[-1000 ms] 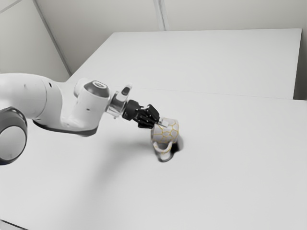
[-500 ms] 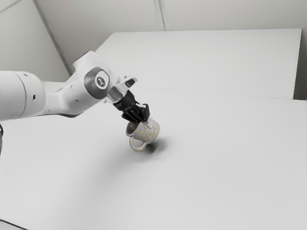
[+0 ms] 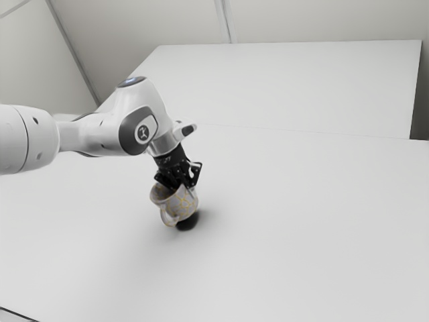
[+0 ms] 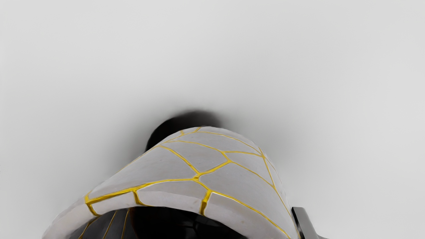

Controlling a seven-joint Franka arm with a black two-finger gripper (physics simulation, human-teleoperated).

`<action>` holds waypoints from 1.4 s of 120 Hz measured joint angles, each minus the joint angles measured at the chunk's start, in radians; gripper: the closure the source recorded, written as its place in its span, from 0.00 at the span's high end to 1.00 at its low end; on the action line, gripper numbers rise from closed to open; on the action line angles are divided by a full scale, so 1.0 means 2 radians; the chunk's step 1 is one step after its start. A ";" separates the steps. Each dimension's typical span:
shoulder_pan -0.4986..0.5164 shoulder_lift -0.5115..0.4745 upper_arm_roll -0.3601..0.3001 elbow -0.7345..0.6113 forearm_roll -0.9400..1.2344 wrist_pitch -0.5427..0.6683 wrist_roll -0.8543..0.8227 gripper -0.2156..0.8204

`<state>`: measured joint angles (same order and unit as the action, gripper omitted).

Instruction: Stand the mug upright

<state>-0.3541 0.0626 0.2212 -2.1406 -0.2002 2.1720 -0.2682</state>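
Observation:
In the exterior view the gripper (image 3: 185,188) points down at the mug's rim, shut on the wall of the white mug (image 3: 182,204) with yellow lines. The mug hangs tilted, its mouth up and toward the exterior view's left, its handle (image 3: 168,217) low on that same side. A dark shadow lies under its base. In the wrist view the mug (image 4: 212,166) shows its outer wall and part of its dark inside; one fingertip of the gripper (image 4: 301,221) presses against the outer wall, and the other is hidden.
The white table (image 3: 288,241) extends around the mug. Behind it, a second white surface (image 3: 288,80) reaches back to the pale room walls. A dark line crosses the near corner at the exterior view's left.
The gripper has carried the mug toward the exterior view's left, off its earlier spot. My hand has turned to point more steeply down, and the mug's mouth has swung upward.

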 joint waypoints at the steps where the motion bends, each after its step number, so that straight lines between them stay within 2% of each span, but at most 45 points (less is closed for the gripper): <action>1: 0.000 0.000 0.000 0.000 0.001 -0.001 -0.003 0.04; 54: 0.023 0.029 0.001 0.019 0.068 -0.030 -0.124 0.05; 123: 0.034 0.067 0.001 0.029 0.102 -0.055 -0.191 0.04; 148: 0.033 0.075 0.001 0.044 0.105 -0.056 -0.195 0.46; 168: 0.034 0.071 0.001 0.050 0.105 -0.059 -0.197 0.64</action>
<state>-0.2871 0.2044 0.2239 -2.0411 0.0104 2.0538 -0.6627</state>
